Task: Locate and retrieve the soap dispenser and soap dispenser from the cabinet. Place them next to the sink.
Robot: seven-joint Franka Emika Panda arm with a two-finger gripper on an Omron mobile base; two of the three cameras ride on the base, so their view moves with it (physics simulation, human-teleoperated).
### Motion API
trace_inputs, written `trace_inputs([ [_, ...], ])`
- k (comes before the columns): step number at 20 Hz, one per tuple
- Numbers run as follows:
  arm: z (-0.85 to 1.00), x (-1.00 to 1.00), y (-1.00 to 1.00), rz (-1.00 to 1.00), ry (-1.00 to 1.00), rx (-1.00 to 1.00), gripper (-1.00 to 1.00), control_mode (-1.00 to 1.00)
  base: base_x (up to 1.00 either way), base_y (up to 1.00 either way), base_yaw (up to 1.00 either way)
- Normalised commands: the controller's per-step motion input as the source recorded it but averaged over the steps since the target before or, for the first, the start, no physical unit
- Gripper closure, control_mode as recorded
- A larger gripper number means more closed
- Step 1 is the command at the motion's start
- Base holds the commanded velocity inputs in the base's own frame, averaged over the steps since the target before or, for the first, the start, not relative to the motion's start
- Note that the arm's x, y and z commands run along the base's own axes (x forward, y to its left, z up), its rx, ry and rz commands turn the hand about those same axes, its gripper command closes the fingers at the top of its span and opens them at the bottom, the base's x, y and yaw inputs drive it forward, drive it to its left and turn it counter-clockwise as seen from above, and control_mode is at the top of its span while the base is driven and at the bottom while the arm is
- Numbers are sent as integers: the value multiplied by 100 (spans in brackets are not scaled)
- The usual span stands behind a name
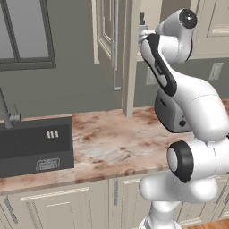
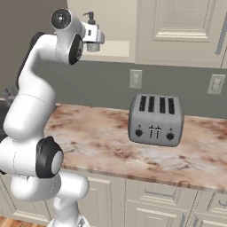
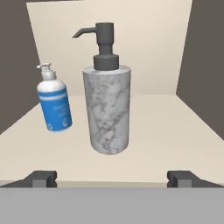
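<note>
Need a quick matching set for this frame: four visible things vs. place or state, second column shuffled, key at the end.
Things:
1. grey marble dispenser
2. blue dispenser
3. toaster
4. fingers

Place or state:
A. on the counter, below the wall sockets
B. apart, holding nothing
C. on the cabinet shelf, centred ahead of the hand
D. on the shelf, further back, upright

Pairs: 1-C, 2-D, 3-A, 4-B

I see a mottled reddish-brown stone countertop (image 1: 112, 143) running over low cream cabinets (image 2: 155, 199), a dull grey-green wall (image 2: 102, 84) with two pale outlet plates (image 2: 135, 78) behind, and a dark-framed window (image 1: 24, 36) upper left.
</note>
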Motion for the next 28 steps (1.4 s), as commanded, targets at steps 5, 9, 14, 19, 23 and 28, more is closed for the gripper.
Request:
trace_inputs([
  [5, 0, 9, 0, 0, -1, 0, -100, -100, 0, 0, 0],
  [9, -2, 38, 1, 0, 0, -2, -100, -100, 0, 0, 0],
  [14, -1, 40, 0, 0, 0, -1, -100, -100, 0, 0, 0],
  [19, -5, 37, 0, 0, 0, 0, -100, -100, 0, 0, 0],
  [23, -2, 37, 0, 0, 1, 0, -100, -100, 0, 0, 0],
  [28, -2, 35, 0, 0, 0, 0, -100, -100, 0, 0, 0],
])
